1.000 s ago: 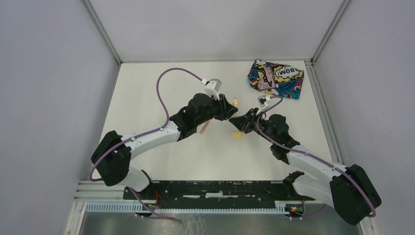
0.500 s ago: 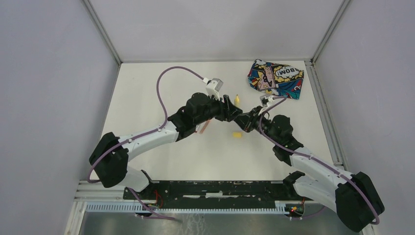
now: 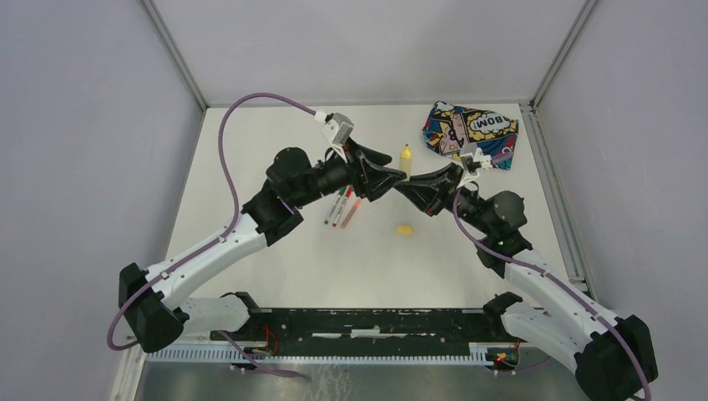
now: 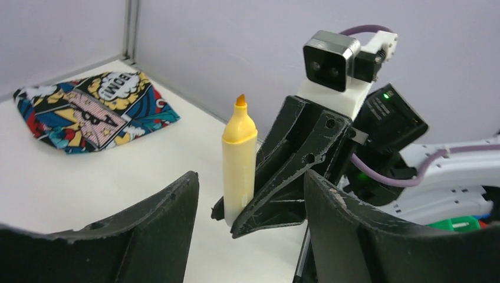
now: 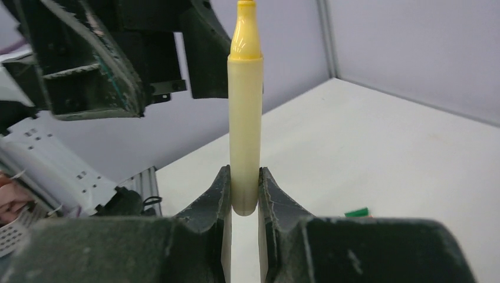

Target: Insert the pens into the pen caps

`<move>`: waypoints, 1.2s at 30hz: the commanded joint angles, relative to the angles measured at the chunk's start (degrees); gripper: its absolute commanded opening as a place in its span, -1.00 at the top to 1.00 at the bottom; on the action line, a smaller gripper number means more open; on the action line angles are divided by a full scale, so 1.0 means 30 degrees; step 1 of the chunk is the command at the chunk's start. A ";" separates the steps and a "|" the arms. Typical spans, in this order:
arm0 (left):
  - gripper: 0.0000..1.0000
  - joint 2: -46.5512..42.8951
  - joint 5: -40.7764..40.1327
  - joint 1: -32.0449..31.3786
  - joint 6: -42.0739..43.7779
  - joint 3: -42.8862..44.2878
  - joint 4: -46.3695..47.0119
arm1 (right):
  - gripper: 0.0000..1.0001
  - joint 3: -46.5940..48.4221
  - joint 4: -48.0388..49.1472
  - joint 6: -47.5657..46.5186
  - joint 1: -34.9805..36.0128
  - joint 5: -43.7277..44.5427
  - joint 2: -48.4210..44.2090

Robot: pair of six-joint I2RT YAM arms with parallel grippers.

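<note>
A yellow pen (image 5: 245, 118) stands upright with its tip up, and my right gripper (image 5: 244, 190) is shut on its lower end. From above, the yellow pen (image 3: 406, 157) rises just over the right gripper (image 3: 411, 182) behind the table's middle. My left gripper (image 3: 384, 171) is open just left of it, holding nothing. In the left wrist view the yellow pen (image 4: 240, 159) stands beyond the open left gripper (image 4: 250, 230), apart from both fingers. A yellow pen cap (image 3: 404, 230) lies on the table nearer the arms. Other pens (image 3: 340, 207) lie together under the left arm. A green pen cap (image 5: 356, 212) lies on the table.
The comic-print fabric pouch (image 3: 469, 134) lies at the back right corner, also seen as the pouch (image 4: 88, 112) from the left wrist. Grey walls close in the white table (image 3: 275, 251) on three sides. The two grippers are close together.
The left gripper has opened, let go of the yellow pen and moved up. The right gripper has closed on the pen's lower end and moved it toward the back.
</note>
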 commanded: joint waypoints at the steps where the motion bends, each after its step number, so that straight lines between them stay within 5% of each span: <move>1: -0.41 -0.0644 0.2492 0.0063 0.1594 0.0614 0.0183 | 1.00 0.1238 0.5131 0.2078 -0.0047 -0.4361 0.0380; 6: -0.34 -0.0401 0.3979 0.0052 0.0984 0.0696 0.1228 | 1.00 0.1469 0.7361 0.3511 -0.0046 -0.5457 0.0896; 25: 0.19 0.1573 0.6821 0.0023 -0.1615 0.1501 0.4774 | 1.00 0.1808 0.7328 0.3428 -0.0043 -0.5329 0.1292; 36: 0.93 0.1464 0.6451 0.0008 -0.1737 0.1113 0.5280 | 0.89 0.1545 0.6912 0.3073 -0.0040 -0.4910 0.1263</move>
